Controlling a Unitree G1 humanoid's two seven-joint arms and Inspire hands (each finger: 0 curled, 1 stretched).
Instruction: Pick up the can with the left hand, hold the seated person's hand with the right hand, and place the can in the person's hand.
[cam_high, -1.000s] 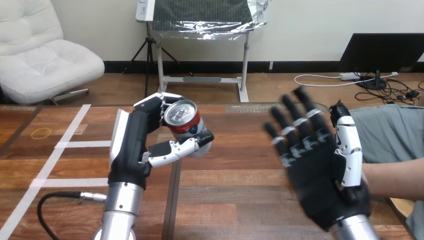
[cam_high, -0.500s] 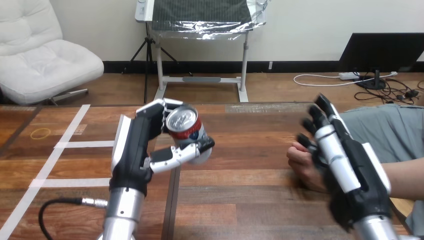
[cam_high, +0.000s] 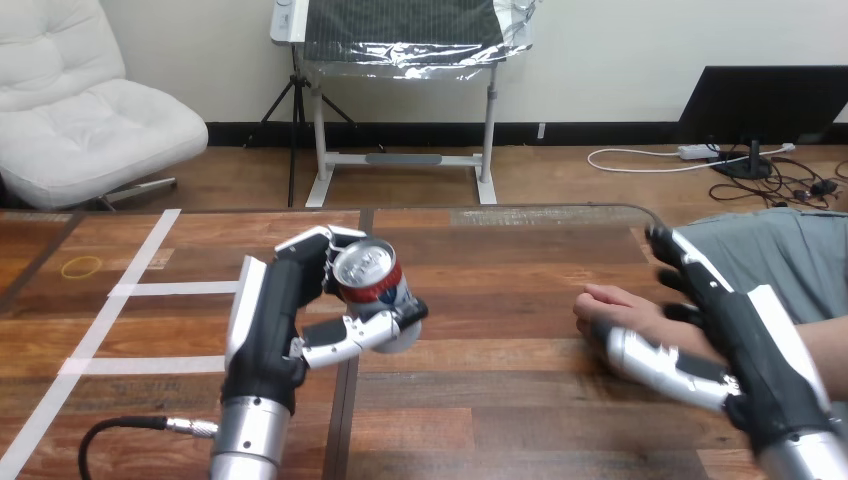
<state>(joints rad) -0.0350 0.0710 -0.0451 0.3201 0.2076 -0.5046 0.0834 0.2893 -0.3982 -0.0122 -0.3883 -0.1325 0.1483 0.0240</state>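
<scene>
The right hand (cam_high: 760, 350) partly hides the person's hand (cam_high: 612, 303); grasp unclear.

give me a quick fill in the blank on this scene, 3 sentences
1. The left hand is curled round a red ___.
2. The person's hand lies on the wooden ___, beside the right hand.
3. White ___ marks lines on the wood at the view's left.
Missing words: can; table; tape.

The right hand (cam_high: 760, 350) now sits lower than 1 second ago, tipped across the person's wrist (cam_high: 668, 322), with straight fingers (cam_high: 685, 265) beyond it and the thumb (cam_high: 650, 362) in front. More of the person's hand (cam_high: 612, 303) shows. The left hand (cam_high: 272, 320) and can (cam_high: 372, 280) sit slightly lower.
</scene>
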